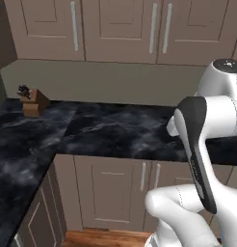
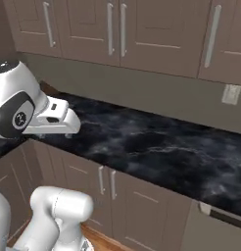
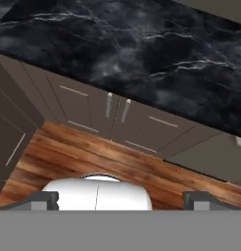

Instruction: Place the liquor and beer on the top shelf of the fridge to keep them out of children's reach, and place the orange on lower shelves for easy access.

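Counter glossy black marble; cabinets matt taupe, metal handles; floor polished wood; knife block wooden.

Black marble counter under brown upper cabs; wall outlet at right; lower cab doors w/ grey handles below.

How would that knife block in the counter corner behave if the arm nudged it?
The knife block looks like a squat wooden box sitting flat on the dark marble counter, so it would probably slide rather than roll. Dark handles stick out of its top, which may make it a bit top-heavy; a high push could tip it. It is likely rigid.
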Controlling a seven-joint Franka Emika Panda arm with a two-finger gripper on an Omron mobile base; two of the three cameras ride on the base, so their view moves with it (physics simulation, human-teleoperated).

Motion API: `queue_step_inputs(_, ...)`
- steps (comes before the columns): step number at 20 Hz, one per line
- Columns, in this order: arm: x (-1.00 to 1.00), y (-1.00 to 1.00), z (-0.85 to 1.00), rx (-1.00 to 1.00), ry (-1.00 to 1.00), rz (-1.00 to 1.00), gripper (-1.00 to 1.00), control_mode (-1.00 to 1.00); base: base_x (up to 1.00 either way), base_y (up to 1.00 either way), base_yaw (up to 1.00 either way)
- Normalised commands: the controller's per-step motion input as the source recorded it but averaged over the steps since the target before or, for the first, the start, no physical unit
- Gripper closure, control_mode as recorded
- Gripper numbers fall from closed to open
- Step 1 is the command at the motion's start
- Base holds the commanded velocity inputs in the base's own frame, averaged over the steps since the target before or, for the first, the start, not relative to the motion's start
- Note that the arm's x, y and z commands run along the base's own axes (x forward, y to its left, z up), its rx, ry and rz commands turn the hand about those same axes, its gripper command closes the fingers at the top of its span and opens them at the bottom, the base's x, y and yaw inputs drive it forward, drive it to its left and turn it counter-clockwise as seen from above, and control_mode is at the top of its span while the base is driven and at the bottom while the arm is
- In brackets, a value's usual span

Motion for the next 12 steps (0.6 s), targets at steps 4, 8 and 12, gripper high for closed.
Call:
queue_step_inputs(4, 0.0, 0.0, 0.0, 0.0, 0.0, 0.0, -1.0, 1.0, 0.46, 0.0, 0.84)
queue_step_inputs(8, 0.0, 0.0, 0.0, 0.0, 0.0, 0.0, -1.0, 1.0, 0.2, 0.06, 0.89)
queue_step_inputs(12, 0.0, 0.0, 0.0, 0.0, 0.0, 0.0, -1.0, 1.0, 0.18, 0.18, 0.86)
